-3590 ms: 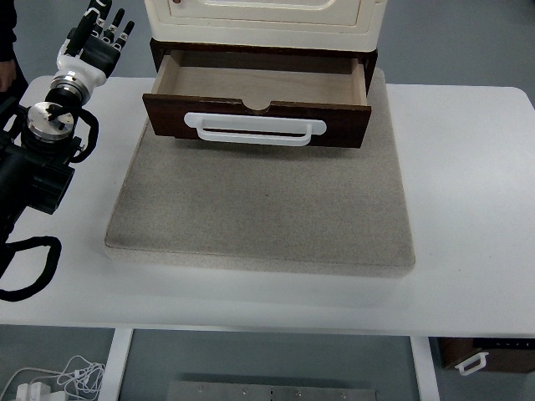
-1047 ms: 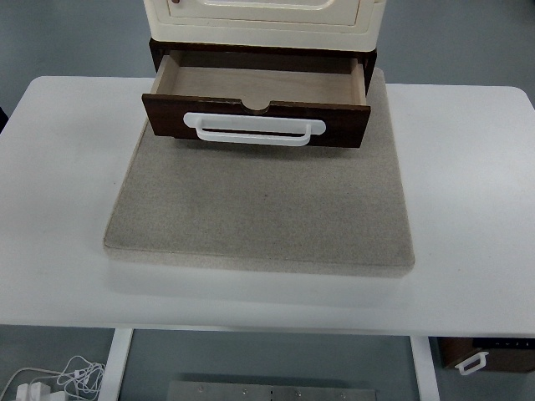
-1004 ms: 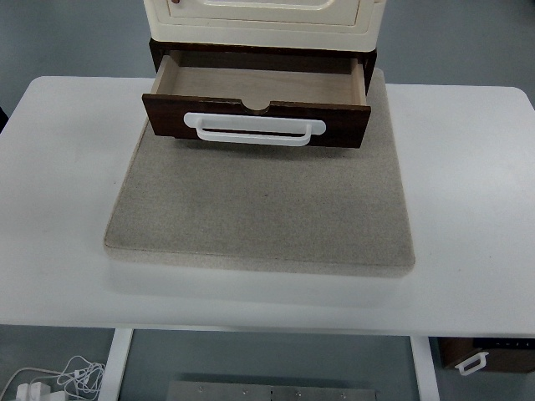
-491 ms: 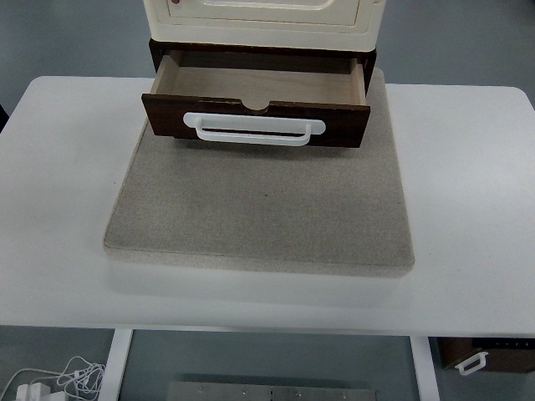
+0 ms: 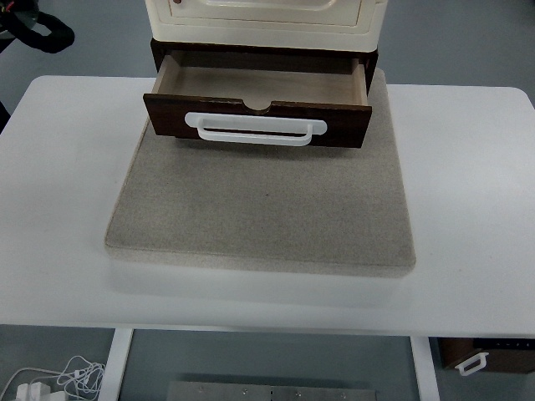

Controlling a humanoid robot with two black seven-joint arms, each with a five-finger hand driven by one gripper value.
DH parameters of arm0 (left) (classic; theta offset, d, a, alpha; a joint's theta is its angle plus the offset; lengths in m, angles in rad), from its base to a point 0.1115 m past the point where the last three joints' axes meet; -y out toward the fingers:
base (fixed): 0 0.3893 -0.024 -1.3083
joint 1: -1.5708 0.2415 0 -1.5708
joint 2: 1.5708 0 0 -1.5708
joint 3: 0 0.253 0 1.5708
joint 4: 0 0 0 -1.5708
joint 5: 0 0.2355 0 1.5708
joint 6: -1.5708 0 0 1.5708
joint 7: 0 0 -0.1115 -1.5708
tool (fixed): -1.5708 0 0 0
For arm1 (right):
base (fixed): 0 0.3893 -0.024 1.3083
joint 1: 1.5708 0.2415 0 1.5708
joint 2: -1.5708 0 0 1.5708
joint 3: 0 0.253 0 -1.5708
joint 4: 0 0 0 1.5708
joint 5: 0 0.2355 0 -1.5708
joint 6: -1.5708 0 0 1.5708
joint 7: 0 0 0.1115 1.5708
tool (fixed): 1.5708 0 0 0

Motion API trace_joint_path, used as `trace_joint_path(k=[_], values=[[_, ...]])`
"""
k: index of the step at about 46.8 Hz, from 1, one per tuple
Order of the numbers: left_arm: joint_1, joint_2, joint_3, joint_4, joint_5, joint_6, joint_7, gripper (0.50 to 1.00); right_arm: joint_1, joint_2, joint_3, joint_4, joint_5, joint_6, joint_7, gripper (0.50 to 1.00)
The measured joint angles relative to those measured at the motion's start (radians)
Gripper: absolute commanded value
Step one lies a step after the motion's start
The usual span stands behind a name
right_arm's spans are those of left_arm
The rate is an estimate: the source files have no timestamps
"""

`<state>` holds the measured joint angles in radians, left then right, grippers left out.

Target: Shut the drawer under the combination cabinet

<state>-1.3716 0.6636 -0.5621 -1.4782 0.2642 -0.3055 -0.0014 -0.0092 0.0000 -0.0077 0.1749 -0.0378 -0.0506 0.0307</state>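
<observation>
Drawer (image 5: 259, 104): dark brown, white handle (image 5: 255, 129), pulled out from under the cream cabinet (image 5: 263, 17) at the table's (image 5: 468, 209) far edge, centre; interior empty; closing not begun, by the look of it; the whole push remains. Grey mat (image 5: 259, 209): beneath cabinet, mid-table. Left arm (image 5: 33, 25): only a dark part at the far-left corner, beyond the table; its hand's state cannot be told; touches nothing visible. Right hand: absent from view.
</observation>
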Motion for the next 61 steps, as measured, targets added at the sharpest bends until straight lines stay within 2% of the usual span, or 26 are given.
trace_joint_path(k=[9,20,26,36,45,61], values=[[0.000,-0.002,0.099,-0.057,0.087,0.000,0.015,0.996,0.000,0.000,0.000,0.000,0.000,0.000,0.000,0.952],[0.002,-0.008,0.206,-0.129,0.115,-0.004,0.093,0.996,0.000,0.000,0.000,0.001,0.000,0.000,0.000,0.952],[0.002,-0.018,0.271,-0.142,0.183,-0.005,0.142,0.996,0.000,0.000,0.000,0.000,0.000,0.000,0.000,0.952],[0.010,-0.031,0.354,-0.141,0.267,-0.010,0.170,0.996,0.000,0.000,0.000,0.000,0.000,0.000,0.000,0.952],[0.021,-0.032,0.374,-0.141,0.273,-0.072,0.249,0.996,0.000,0.000,0.000,0.000,0.000,0.000,0.000,0.952],[0.014,-0.028,0.413,-0.126,0.275,-0.102,0.384,0.996,0.000,0.000,0.000,0.000,0.000,0.000,0.000,0.952]])
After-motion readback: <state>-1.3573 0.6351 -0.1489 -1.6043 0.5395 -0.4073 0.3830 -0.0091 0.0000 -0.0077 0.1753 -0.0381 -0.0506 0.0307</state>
